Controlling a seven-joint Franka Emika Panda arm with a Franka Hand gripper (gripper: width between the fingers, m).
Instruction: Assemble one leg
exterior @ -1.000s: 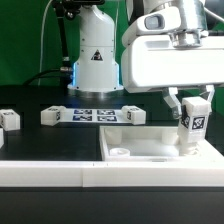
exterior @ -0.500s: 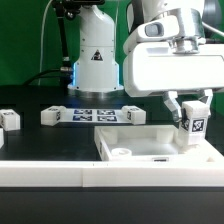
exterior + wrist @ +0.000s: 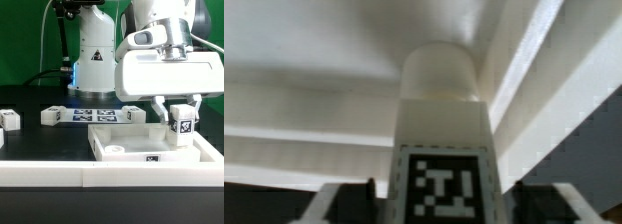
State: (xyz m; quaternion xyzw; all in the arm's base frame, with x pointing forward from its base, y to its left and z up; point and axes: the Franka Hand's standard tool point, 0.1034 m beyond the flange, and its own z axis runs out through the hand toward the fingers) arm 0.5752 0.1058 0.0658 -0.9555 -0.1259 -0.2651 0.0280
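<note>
My gripper [image 3: 181, 110] is shut on the leg [image 3: 181, 123], a small white post with a black-and-white tag, and holds it upright. The leg hangs over the right front part of the large flat white piece with recessed pockets [image 3: 135, 148], its lower end close to that piece's rim; I cannot tell if they touch. In the wrist view the leg [image 3: 446, 110] runs out from between the fingers [image 3: 345, 202] of my gripper [image 3: 446, 208] toward the white piece [image 3: 313, 110]. Its tag faces the camera.
The marker board [image 3: 88, 114] lies behind the large piece, with small white parts at its two ends [image 3: 48, 116] [image 3: 136, 115]. Another leg [image 3: 10, 120] lies at the exterior view's far left. The robot base [image 3: 95, 60] stands at the back.
My gripper has carried the leg down a little and toward the exterior view's left. The large white piece has also shifted left and turned slightly, and a tag on its front edge now shows.
</note>
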